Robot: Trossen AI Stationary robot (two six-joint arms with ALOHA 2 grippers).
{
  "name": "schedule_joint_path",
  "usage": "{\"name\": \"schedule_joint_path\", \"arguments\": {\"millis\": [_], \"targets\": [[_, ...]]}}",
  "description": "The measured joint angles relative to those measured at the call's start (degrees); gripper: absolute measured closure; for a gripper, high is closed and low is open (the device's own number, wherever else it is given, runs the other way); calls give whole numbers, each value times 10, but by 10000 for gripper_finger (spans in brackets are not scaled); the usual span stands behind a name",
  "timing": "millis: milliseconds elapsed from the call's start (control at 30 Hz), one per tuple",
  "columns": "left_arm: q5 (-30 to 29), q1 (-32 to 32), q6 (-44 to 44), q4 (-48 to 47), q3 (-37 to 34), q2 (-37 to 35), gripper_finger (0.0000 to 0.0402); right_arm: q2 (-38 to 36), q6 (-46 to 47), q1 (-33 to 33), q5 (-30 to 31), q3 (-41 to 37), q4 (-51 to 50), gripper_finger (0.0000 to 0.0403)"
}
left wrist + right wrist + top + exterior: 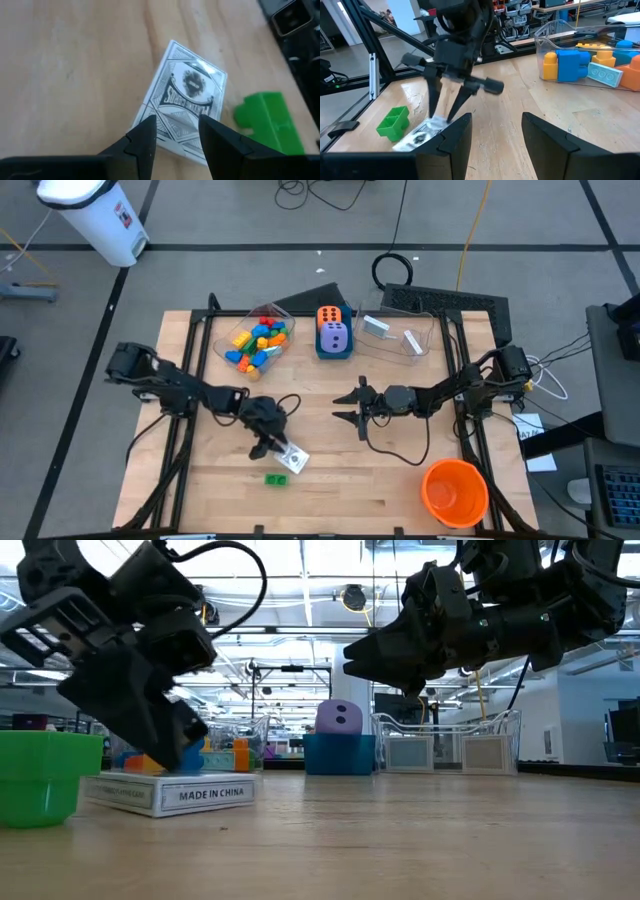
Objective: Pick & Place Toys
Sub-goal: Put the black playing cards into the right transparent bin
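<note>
Of the toys, a white card box [192, 90] lies flat on the table near its front, with a green brick [267, 120] just beside it. My left gripper [270, 448] slants down onto the box's end nearest the arm, fingers apart. My right gripper [348, 405] hangs level and open above the table's middle, with nothing between its fingers. At the back, a clear tub [258, 340] holds several coloured bricks. A blue box [334, 332] holds an orange die and a purple die. A second clear tub [395, 335] holds white cards. My left gripper meets the card box's top face at the short end nearest the arm [175, 137]. Its spread fingertips [172, 762] come down on it slanting from the table's left and far side. The box lies flat on the table, not pinched between the fingers.
A big orange cup [455, 490] stands at the front right corner. Bare wood lies between the two grippers and along the front edge. The arms' black frames run down both sides of the table.
</note>
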Motion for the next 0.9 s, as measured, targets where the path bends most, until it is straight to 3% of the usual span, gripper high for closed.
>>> {"name": "schedule_joint_path", "arguments": {"millis": [267,467,600,733,900], "targets": [[44,1,-3,135,29,130,250,0,0,0,0,0,0,238],[28,0,60,116,106,174,250,0,0,0,0,0,-1,238],[18,4,116,42,169,193,250,0,0,0,0,0,-4,238],[-35,14,153,-14,224,219,250,0,1,0,0,0,-4,238],[-88,26,172,-15,249,235,250,0,1,0,0,0,-5,238]]}}
